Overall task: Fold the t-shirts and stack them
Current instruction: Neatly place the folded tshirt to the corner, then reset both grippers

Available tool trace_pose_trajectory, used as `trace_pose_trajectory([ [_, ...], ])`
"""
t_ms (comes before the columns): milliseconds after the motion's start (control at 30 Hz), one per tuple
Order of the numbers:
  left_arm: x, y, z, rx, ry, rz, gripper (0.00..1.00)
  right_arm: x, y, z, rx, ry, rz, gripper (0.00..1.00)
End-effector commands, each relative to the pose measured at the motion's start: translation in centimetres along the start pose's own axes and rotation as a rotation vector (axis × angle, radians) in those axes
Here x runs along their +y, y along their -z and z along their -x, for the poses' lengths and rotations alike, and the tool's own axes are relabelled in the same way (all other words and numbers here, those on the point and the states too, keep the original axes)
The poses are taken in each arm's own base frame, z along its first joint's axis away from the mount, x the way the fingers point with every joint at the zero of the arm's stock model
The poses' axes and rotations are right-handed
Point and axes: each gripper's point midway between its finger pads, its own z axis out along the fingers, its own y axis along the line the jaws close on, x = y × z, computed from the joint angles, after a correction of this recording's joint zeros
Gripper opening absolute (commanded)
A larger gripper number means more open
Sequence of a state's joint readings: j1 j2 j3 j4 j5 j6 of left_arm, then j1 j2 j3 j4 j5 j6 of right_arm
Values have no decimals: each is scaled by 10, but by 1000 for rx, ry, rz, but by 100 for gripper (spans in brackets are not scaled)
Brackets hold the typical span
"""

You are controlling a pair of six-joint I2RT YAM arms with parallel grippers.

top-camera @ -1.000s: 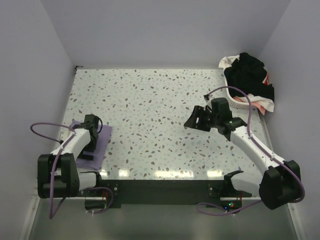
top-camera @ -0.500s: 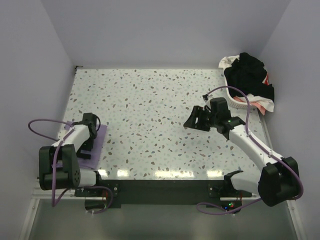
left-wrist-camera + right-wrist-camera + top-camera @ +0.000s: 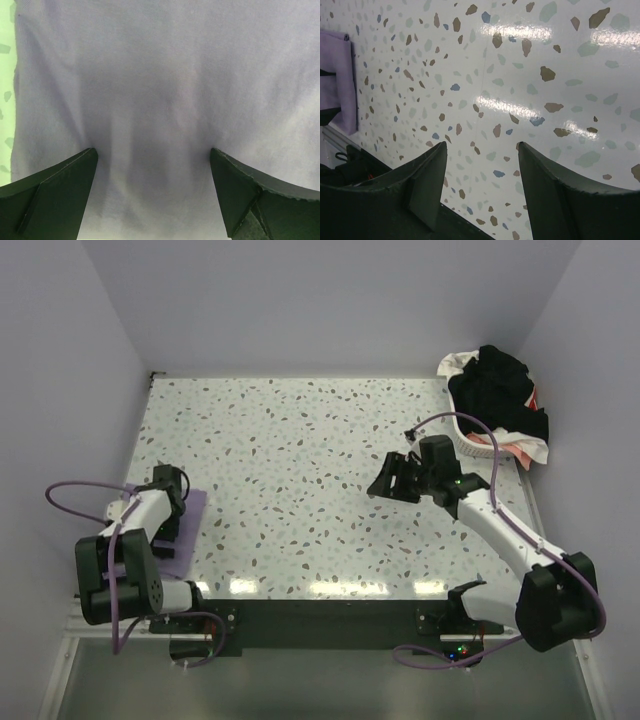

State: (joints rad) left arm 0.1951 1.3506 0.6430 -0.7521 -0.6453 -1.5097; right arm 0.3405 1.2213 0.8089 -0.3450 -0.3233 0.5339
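Note:
A folded lilac-purple t-shirt [image 3: 186, 522] lies at the near left of the speckled table. My left gripper [image 3: 166, 530] is open and presses down on it; the left wrist view is filled with the lilac cloth [image 3: 160, 75], with nothing between the jaws. My right gripper [image 3: 385, 480] is open and empty above the table's middle right. In the right wrist view [image 3: 482, 147] only speckled tabletop lies between its jaws, and the lilac shirt [image 3: 337, 85] shows far left. Black [image 3: 500, 390], white and pink-red shirts are heaped in a basket at the far right.
The white plastic basket [image 3: 475, 445] stands at the far right corner against the wall. Walls close in the table [image 3: 300, 440] on the left, back and right. The dark front rail [image 3: 320, 610] runs between the arm bases.
My left gripper has slid left, dragging the folded lilac shirt toward the table's left edge. The right arm has barely moved.

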Motion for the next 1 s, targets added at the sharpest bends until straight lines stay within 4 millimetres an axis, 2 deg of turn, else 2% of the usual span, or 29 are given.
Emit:
trace_pose_trajectory([
  [0, -7, 23, 11, 10, 48, -47, 100, 11, 12, 14, -56, 35, 23, 63],
  [67, -17, 44, 21, -15, 53, -111, 100, 14, 17, 17, -65, 42, 19, 63],
  [100, -26, 61, 21, -19, 33, -181, 100, 16, 20, 19, -73, 49, 22, 63],
  [167, -40, 81, 19, -5, -53, -272, 100, 17, 24, 22, -79, 54, 16, 63],
  [200, -52, 99, 11, 14, -108, -353, 100, 19, 27, 23, -87, 58, 19, 63],
  [267, -68, 120, -5, 51, -216, -468, 100, 20, 30, 25, -99, 61, 21, 63],
  [367, -91, 167, -44, 100, -396, -703, 100, 20, 36, 29, -134, 68, 14, 64],
  [400, -91, 189, -65, 122, -468, -784, 100, 20, 38, 29, -142, 74, 10, 64],
  [467, -99, 224, -88, 124, -556, -944, 100, 18, 44, 33, -172, 80, -3, 64],
  [500, -93, 247, -111, 146, -634, -1025, 100, 15, 45, 34, -183, 87, -19, 64],
  [533, -93, 261, -122, 152, -660, -1079, 100, 16, 49, 37, -202, 95, -24, 64],
  [733, -75, 316, -193, 171, -984, -1308, 100, 1, 60, 44, -263, 109, -113, 64],
  [767, -72, 319, -202, 179, -1020, -1322, 100, 1, 63, 46, -277, 112, -118, 64],
  [867, -71, 328, -207, 179, -1058, -1368, 100, -6, 65, 47, -296, 111, -151, 65],
  [967, -75, 352, -203, 179, -1069, -1463, 100, -14, 65, 44, -291, 121, -182, 64],
])
